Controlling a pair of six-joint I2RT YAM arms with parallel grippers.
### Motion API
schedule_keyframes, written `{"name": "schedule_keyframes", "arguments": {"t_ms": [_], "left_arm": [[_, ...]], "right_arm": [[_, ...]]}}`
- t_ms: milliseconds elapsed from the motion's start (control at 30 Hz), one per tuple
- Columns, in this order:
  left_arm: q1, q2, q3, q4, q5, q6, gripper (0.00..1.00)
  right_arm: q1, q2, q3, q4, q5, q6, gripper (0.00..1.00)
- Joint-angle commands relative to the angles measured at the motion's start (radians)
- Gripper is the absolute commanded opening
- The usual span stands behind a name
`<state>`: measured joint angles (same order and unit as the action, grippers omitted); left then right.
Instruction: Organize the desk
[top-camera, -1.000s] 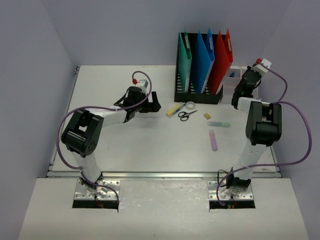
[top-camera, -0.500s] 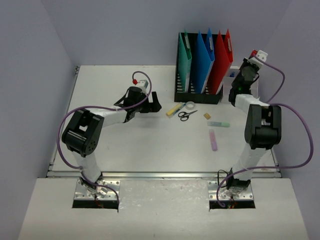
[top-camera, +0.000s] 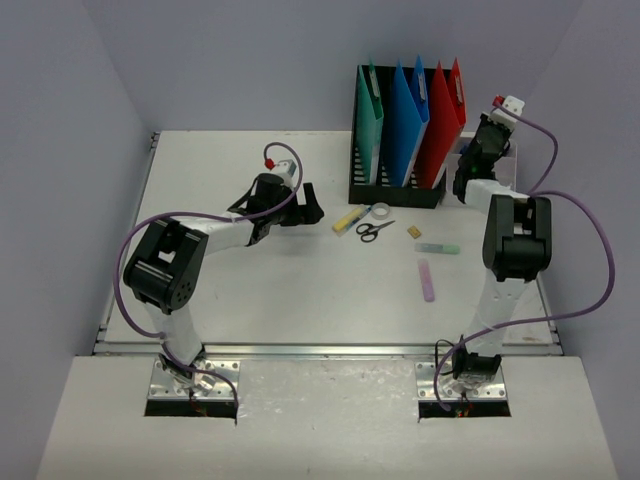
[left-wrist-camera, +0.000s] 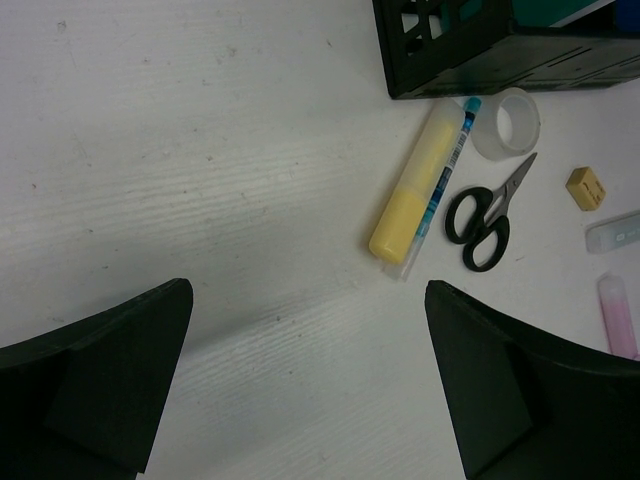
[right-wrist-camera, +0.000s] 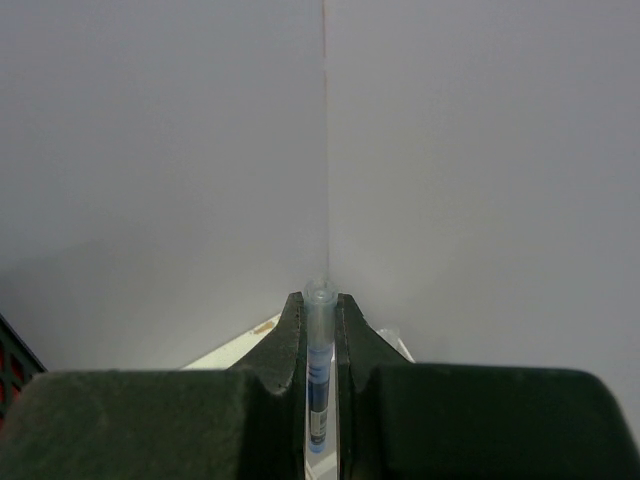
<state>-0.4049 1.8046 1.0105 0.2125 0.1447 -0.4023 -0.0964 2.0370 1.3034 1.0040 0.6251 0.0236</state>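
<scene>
The desk (top-camera: 250, 290) is a white tabletop with a metal rail at its front. My left gripper (top-camera: 306, 205) (left-wrist-camera: 308, 290) is open and empty, low over bare desk left of a yellow highlighter (left-wrist-camera: 413, 190). A blue pen (left-wrist-camera: 442, 175) lies against the highlighter. My right gripper (top-camera: 487, 135) (right-wrist-camera: 320, 305) is shut on another blue pen with a clear cap (right-wrist-camera: 319, 370). It is raised at the back right by the clear compartment box (top-camera: 463, 152) and faces the wall corner.
A black mesh file holder (top-camera: 395, 190) holds green, blue and red folders. In front of it lie a tape roll (left-wrist-camera: 506, 122), scissors (left-wrist-camera: 485, 213), a tan eraser (left-wrist-camera: 586, 188), a green highlighter (top-camera: 437, 248) and a pink highlighter (top-camera: 427, 280). Walls enclose three sides.
My right wrist has risen and tipped towards the back wall by the clear box, still gripping the pen. The left arm and the desk items have not moved.
</scene>
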Motion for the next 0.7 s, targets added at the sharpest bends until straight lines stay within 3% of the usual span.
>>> {"name": "schedule_keyframes", "arguments": {"t_ms": [0,167,267,300,400,533,667], "left_arm": [[0.004,0.003,-0.004,0.054,0.019,-0.014,1.00],[0.005,0.021,0.010,0.047,0.024,-0.012,1.00],[0.005,0.025,0.008,0.042,0.019,-0.006,1.00],[0.005,0.022,0.006,0.041,0.019,-0.004,1.00],[0.005,0.011,-0.010,0.037,0.033,0.007,0.99],[-0.027,-0.030,-0.037,0.041,0.037,0.031,0.96],[-0.109,-0.062,-0.035,0.023,0.010,0.110,0.94]], "right_arm": [[-0.005,0.013,0.053,0.037,0.051,-0.016,0.00],[-0.019,0.052,0.068,0.035,0.062,-0.015,0.03],[-0.037,0.072,0.076,0.030,0.044,0.007,0.21],[-0.042,0.077,0.077,0.025,0.035,0.012,0.32],[-0.046,0.076,0.062,0.013,0.004,0.025,0.45],[-0.046,0.019,-0.014,0.012,-0.070,0.052,0.53],[-0.046,-0.088,-0.124,-0.015,-0.204,0.063,0.54]]}}
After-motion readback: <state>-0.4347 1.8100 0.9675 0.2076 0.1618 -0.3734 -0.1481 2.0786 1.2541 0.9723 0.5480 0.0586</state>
